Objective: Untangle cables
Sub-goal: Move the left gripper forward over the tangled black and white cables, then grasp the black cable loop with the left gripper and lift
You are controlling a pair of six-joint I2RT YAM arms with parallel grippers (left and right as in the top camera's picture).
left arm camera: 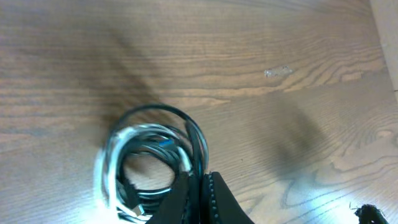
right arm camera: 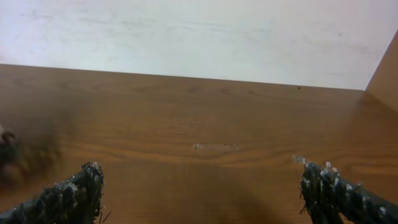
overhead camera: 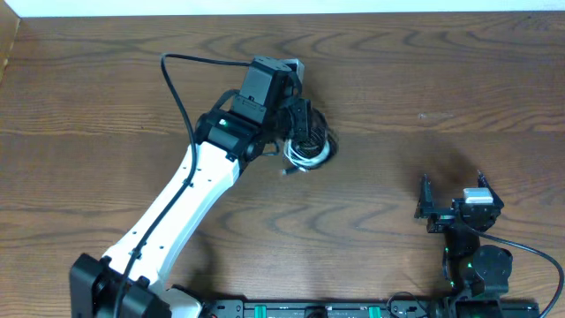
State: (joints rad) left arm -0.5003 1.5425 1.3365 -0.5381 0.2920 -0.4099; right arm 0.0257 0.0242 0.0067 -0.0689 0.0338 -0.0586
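At table [overhead camera: 415, 79] ctr, L fingers [left arm camera: 221, 203] pinch blk/wht cable coil [overhead camera: 309, 157].

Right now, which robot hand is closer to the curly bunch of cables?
Left. The left gripper is right on the cable coil, shut on its edge. The right gripper is open, far off on the robot's right, touching nothing.

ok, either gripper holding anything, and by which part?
Left gripper is shut on the cable coil, pinching strands on its rim, on the side nearest the wrist camera. Right gripper is open and empty.
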